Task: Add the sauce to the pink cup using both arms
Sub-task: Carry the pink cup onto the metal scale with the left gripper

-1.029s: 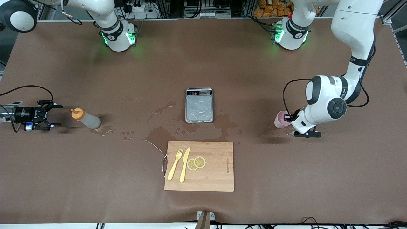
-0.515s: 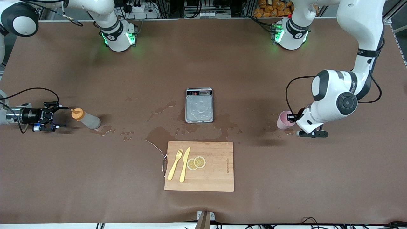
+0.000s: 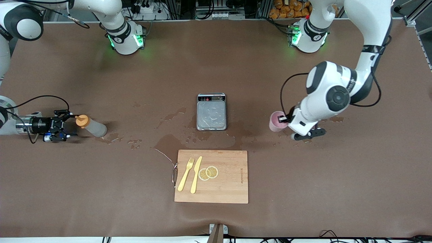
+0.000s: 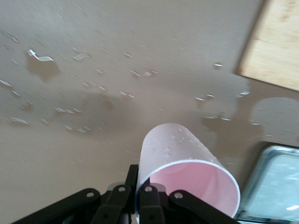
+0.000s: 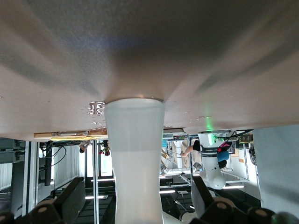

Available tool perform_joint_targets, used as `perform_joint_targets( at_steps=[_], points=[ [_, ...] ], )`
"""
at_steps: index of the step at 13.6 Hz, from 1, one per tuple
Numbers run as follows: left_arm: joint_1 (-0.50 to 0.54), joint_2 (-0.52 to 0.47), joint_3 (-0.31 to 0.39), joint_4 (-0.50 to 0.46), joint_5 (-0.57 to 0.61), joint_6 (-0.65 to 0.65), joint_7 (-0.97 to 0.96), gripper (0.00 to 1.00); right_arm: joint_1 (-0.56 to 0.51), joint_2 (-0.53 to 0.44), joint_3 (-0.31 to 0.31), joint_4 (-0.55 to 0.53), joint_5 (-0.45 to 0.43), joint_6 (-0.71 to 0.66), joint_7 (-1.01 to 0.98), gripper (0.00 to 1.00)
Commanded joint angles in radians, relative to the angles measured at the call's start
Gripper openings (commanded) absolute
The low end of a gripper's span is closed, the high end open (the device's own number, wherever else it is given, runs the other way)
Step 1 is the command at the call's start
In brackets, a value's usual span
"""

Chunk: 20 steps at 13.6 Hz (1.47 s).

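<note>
Pale-pink plastic, the pink cup [image 3: 277,122] is clamped at its rim by my left tool [image 3: 287,118], toward the left arm's end of the counter [image 3: 337,175], beside the scale [image 3: 211,111]. The sauce [image 3: 90,125] stands ungrasped at the right arm's end; my right tool [image 3: 65,125] is wide open at its nozzle. Gripping the bottle and dispensing remain.

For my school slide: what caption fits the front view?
Left pincer carries the pink cup toward the scale; open right pincer reaches the sauce bottle.
</note>
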State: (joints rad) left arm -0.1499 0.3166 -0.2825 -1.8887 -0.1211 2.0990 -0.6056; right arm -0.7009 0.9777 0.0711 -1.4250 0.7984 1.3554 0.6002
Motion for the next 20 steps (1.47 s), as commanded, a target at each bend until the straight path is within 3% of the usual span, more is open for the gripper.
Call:
perform_joint_targets(
  at_steps=[1, 6, 9, 13, 16, 17, 20],
  points=[
    [-0.057, 0.042, -0.046, 0.095, 0.02, -0.027, -0.204, 0.0, 0.017, -0.001, -0.002, -0.031, 0.024, 0.028, -0.027, 1.0],
    [-0.212, 0.139, -0.046, 0.218, 0.014, -0.025, -0.48, 0.0, 0.058, -0.002, 0.0, -0.051, 0.047, 0.05, -0.027, 1.0],
    [-0.315, 0.254, -0.04, 0.313, 0.021, -0.014, -0.624, 0.0, 0.074, -0.007, 0.0, -0.083, 0.062, 0.06, -0.028, 1.0],
    [-0.376, 0.308, -0.032, 0.321, 0.024, 0.036, -0.657, 0.0, 0.078, -0.013, 0.0, -0.103, 0.062, 0.062, -0.028, 1.0],
    [-0.387, 0.326, -0.032, 0.321, 0.072, 0.076, -0.709, 0.0, 0.09, -0.016, 0.0, -0.101, 0.07, 0.062, -0.028, 0.67],
    [-0.393, 0.337, -0.032, 0.321, 0.083, 0.079, -0.714, 0.0, 0.089, -0.017, 0.0, -0.101, 0.071, 0.06, -0.028, 0.61],
    [-0.425, 0.361, -0.029, 0.323, 0.099, 0.13, -0.732, 0.0, 0.09, -0.022, 0.0, -0.1, 0.073, 0.062, -0.017, 0.57]
  ],
)
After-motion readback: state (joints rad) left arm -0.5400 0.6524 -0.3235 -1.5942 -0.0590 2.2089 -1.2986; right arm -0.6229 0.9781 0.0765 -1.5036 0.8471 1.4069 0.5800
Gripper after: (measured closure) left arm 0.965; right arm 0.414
